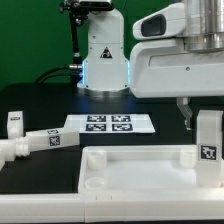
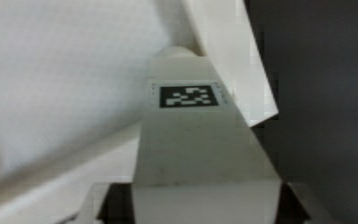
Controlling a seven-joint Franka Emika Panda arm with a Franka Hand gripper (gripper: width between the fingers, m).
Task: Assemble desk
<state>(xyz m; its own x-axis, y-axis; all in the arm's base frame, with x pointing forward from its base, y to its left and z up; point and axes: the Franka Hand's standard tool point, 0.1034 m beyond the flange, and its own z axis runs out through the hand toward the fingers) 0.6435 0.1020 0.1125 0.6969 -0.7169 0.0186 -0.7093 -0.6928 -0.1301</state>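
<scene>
The desk top (image 1: 130, 159), a wide white rimmed panel with round corner holes, lies at the front of the table. My gripper (image 1: 199, 112) is shut on a white square-post leg (image 1: 207, 138) with a black-and-white tag. It holds the leg upright over the top's corner at the exterior view's right. In the wrist view the leg (image 2: 197, 120) runs from between my dark fingers (image 2: 119, 203) toward the desk top (image 2: 69, 90). Whether the leg's end sits in the corner hole is hidden.
Two more tagged legs lie at the exterior view's left, one (image 1: 40, 142) lying long, one (image 1: 14, 123) behind it. The marker board (image 1: 108, 124) lies behind the desk top. The robot base (image 1: 104, 55) stands at the back.
</scene>
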